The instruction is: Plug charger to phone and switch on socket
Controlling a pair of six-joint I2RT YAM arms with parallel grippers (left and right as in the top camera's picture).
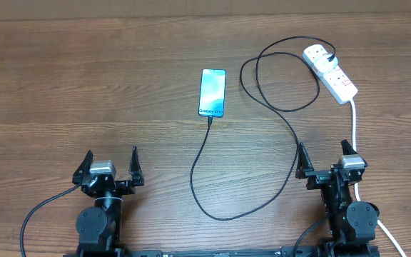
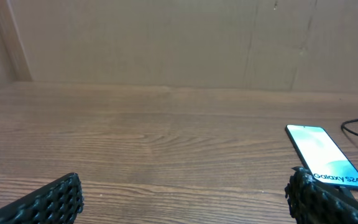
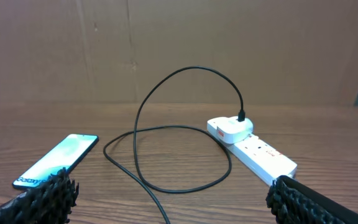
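Note:
The phone [image 1: 212, 93] lies flat in the middle of the wooden table with its screen lit; it also shows as phone [image 2: 321, 152] and phone [image 3: 58, 160]. The black charger cable [image 1: 227, 216] runs from the phone's near end in a long loop to a white adapter [image 3: 230, 129] on the socket [image 1: 332, 73], a white power strip at the far right. The cable tip meets the phone's near edge; whether it is seated I cannot tell. My left gripper [image 1: 111, 163] and right gripper [image 1: 324, 155] stand open and empty near the front edge, the right one close to the white cord.
The socket's thick white cord [image 1: 354, 125] runs down past my right arm to the front edge. A brown board wall [image 2: 166, 43] closes the table's far side. The charger cable [image 3: 166, 186] crosses the table ahead of my right gripper [image 3: 173, 199].

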